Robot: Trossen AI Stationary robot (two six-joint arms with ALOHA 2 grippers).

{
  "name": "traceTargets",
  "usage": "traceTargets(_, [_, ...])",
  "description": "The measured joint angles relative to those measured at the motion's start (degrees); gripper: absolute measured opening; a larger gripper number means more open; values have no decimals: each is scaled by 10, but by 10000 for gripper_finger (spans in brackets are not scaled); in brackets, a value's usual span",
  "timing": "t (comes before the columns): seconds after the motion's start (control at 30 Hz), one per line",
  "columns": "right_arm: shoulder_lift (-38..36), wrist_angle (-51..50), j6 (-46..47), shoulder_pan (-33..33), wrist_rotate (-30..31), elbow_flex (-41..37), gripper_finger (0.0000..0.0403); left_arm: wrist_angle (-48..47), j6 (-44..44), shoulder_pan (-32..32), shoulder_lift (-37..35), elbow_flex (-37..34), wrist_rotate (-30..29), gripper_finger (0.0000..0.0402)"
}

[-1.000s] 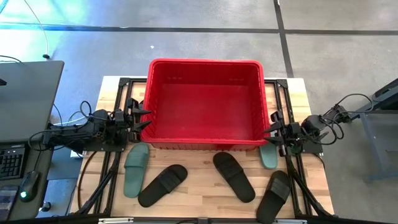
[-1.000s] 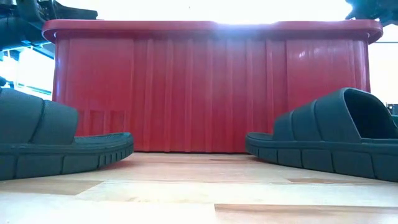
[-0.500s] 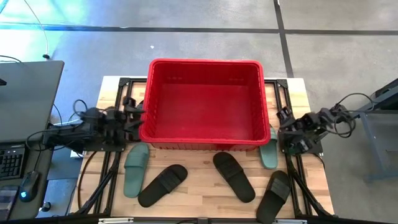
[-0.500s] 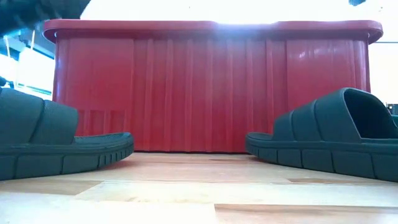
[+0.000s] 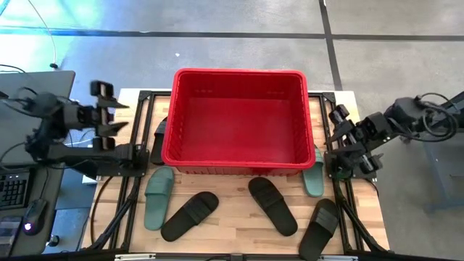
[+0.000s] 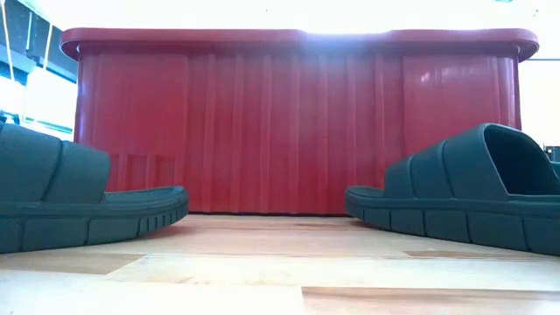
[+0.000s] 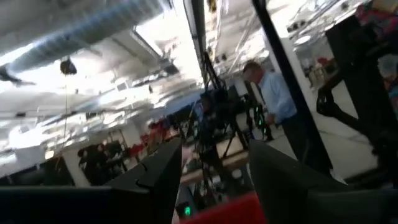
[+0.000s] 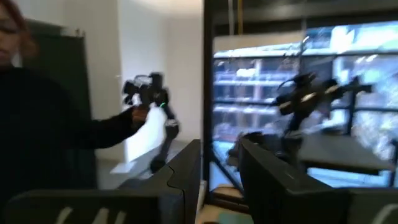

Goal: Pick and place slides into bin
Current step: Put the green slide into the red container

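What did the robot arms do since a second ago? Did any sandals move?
Both arms pulled back from the red bin. The left gripper swung out past the table's left edge; the right gripper drew away to the right, open and holding nothing. No sandal moved: the green sandals and black sandals lie on the table in front of the bin or beside it, which holds none.
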Motion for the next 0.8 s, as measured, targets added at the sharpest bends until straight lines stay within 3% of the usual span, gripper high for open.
traceTargets(0.2, [132,-29,127,0,-18,168,99,5,4,0,106,142,68,172])
traceTargets(0.33, [199,-32,191,0,-18,253,99,4,4,0,149,199,75,172])
traceTargets(0.53, [265,-38,256,1,-8,343,99,4,6,0,174,215,68,172])
traceTargets(0.8, [310,-169,274,0,-6,405,99,-58,4,0,201,211,66,172])
